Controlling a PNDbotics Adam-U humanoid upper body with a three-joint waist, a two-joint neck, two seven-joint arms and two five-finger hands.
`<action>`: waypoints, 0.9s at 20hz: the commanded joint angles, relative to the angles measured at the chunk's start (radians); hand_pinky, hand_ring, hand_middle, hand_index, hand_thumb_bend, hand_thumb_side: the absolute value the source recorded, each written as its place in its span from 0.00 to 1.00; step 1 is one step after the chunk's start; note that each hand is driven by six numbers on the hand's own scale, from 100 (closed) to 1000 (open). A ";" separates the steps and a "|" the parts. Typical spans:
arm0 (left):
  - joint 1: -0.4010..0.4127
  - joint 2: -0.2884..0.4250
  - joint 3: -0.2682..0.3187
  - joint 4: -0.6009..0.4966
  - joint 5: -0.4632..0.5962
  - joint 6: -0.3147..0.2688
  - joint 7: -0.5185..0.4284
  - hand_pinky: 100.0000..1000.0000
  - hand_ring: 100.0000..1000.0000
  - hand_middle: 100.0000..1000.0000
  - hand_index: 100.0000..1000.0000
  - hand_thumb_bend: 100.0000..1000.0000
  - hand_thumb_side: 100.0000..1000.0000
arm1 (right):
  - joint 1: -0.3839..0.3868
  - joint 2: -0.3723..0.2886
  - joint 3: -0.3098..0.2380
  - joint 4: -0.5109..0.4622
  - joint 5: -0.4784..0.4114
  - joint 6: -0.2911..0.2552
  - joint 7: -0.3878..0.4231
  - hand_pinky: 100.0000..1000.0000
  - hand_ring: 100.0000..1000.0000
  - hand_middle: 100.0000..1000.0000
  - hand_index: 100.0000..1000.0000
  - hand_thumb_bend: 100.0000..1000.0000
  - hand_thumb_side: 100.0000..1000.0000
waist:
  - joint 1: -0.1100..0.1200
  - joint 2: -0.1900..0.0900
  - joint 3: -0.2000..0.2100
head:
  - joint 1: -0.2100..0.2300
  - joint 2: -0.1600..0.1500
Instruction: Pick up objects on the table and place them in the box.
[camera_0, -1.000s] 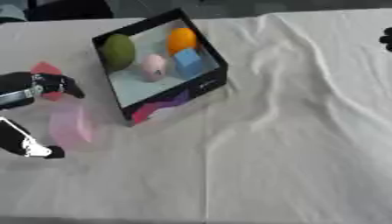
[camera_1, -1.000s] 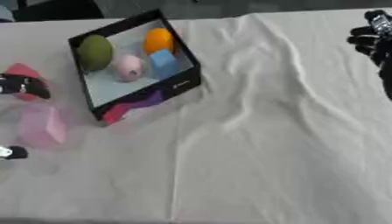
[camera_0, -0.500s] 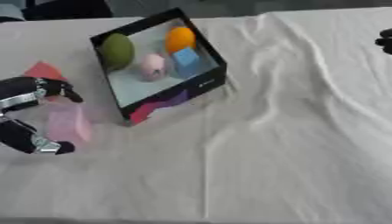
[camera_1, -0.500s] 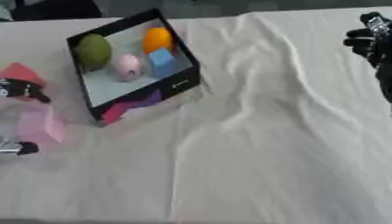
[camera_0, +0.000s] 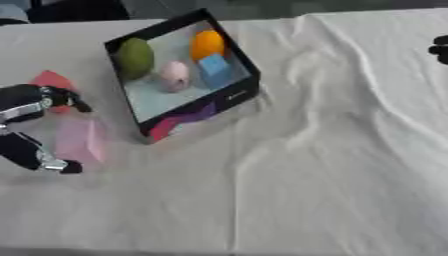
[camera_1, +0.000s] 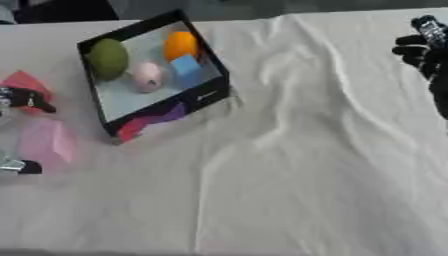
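Box (camera_0: 229, 95) sits upper left on the white cloth (camera_0: 332, 150), black walls, tilted askew to the table edge, pale floor inside. You've got four things in it already: green oval (camera_0: 135, 58) at the far left corner, orange ball (camera_0: 206, 44) at the far right, pink egg shape (camera_0: 175, 75) in the middle, blue cube (camera_0: 214, 70) just right of the pink one and just below the orange. Pink egg and blue cube are close, can't tell if touching.

Your left hand (camera_0: 31, 107) is at the left edge, well left of the box. Fingers (camera_0: 66, 97) are curved above a pale pink translucent block (camera_0: 80, 141) that lies on the cloth; the thumb (camera_0: 39, 157) reaches down its left side, tip near the block's lower left corner. Hand is spread around it, but can't tell whether anything is actually touching or gripping the block. Block is blurred, shape unclear beyond roughly rectangular.

Red piece (camera_0: 51, 80) lies on the cloth just above the left hand, partly hidden by the fingers.

Your right hand (camera_1: 422, 50) shows at the upper right edge, far from the box, over the cloth. Fingers look mostly open, holding nothing visible.

Cloth is wrinkled, long folds running down from the top right of the box toward the bottom.
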 joint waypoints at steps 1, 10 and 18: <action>-0.021 0.008 0.024 0.045 -0.042 -0.018 0.020 0.99 0.96 0.77 0.88 0.68 0.38 | -0.007 -0.011 -0.002 -0.014 0.005 0.003 0.000 0.90 0.72 0.60 0.84 0.00 0.63 | 0.012 0.004 0.001 | 0.007 -0.013; -0.046 -0.039 0.024 0.152 -0.104 -0.060 0.006 0.98 0.95 0.77 0.87 0.68 0.38 | -0.009 -0.006 0.000 -0.014 0.007 0.008 0.001 0.90 0.72 0.60 0.84 0.00 0.64 | 0.009 0.007 0.002 | 0.018 -0.017; -0.063 -0.066 0.022 0.182 -0.089 -0.070 -0.024 0.93 0.86 0.68 0.81 0.52 0.26 | -0.010 -0.002 0.003 -0.014 0.008 0.014 0.003 0.91 0.72 0.60 0.84 0.00 0.64 | 0.008 0.008 0.003 | 0.020 -0.018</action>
